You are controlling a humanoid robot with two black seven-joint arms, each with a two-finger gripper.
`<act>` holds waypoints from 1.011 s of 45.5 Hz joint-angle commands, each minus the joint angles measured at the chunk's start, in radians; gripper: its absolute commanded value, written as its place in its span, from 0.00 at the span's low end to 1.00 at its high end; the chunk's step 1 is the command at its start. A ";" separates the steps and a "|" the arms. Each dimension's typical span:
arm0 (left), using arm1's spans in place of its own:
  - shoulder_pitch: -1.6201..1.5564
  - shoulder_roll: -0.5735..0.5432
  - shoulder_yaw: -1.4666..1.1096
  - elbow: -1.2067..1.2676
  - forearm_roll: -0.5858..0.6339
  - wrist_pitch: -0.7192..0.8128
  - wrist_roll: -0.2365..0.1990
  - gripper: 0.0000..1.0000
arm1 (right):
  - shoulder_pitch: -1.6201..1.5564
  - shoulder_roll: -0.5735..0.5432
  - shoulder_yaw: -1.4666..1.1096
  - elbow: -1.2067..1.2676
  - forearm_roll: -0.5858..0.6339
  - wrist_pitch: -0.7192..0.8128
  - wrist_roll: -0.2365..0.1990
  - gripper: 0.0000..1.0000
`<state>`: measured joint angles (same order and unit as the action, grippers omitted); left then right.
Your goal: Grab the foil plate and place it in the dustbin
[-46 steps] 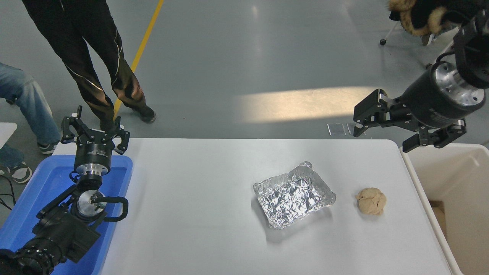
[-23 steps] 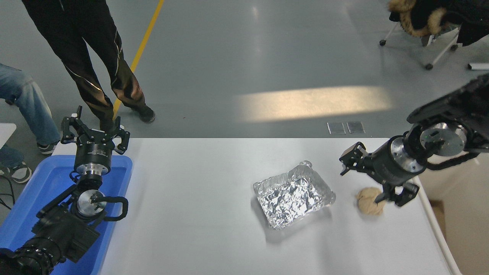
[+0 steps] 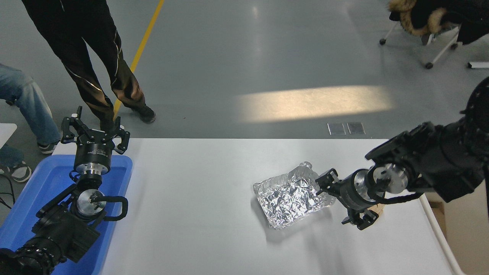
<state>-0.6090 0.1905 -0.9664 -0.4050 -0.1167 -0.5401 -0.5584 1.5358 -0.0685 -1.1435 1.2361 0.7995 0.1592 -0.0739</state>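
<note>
Foil plate [image 3: 292, 200] crinkled, shiny silver, wrinkled rim, right hand [image 3: 338, 200] spread at its edge

Both arms are matte black with silver metal wrist discs, looped black cables and skeletal black end effectors.

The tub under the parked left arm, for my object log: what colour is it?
Bright blue plastic tub, clearest in the head view.
</note>
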 commanded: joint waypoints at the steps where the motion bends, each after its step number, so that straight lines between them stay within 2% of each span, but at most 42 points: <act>1: 0.000 0.000 0.000 0.000 0.000 0.000 0.000 0.99 | -0.124 0.053 0.034 -0.127 0.004 -0.043 -0.024 0.99; 15: 0.000 0.000 0.000 0.000 -0.001 0.000 0.000 0.99 | -0.209 0.067 0.051 -0.267 0.003 -0.070 -0.064 0.94; 20: 0.000 0.000 0.000 0.000 -0.001 0.000 0.000 0.99 | -0.217 0.068 0.070 -0.274 0.003 -0.070 -0.067 0.85; 22: 0.000 0.000 0.000 0.000 -0.001 0.000 0.000 0.99 | -0.223 0.068 0.083 -0.283 0.000 -0.070 -0.069 0.73; 27: 0.000 0.000 0.000 0.000 -0.001 0.000 0.000 0.99 | -0.237 0.068 0.102 -0.300 -0.003 -0.070 -0.073 0.29; 31: 0.000 0.000 0.000 0.000 -0.001 0.000 0.000 0.99 | -0.238 0.068 0.105 -0.300 -0.003 -0.070 -0.073 0.00; 46: 0.000 0.000 0.000 0.000 -0.001 0.000 0.000 0.99 | -0.237 0.068 0.105 -0.305 -0.003 -0.113 -0.073 0.00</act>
<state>-0.6090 0.1902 -0.9664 -0.4050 -0.1181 -0.5403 -0.5584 1.3039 -0.0008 -1.0443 0.9410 0.7974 0.0761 -0.1453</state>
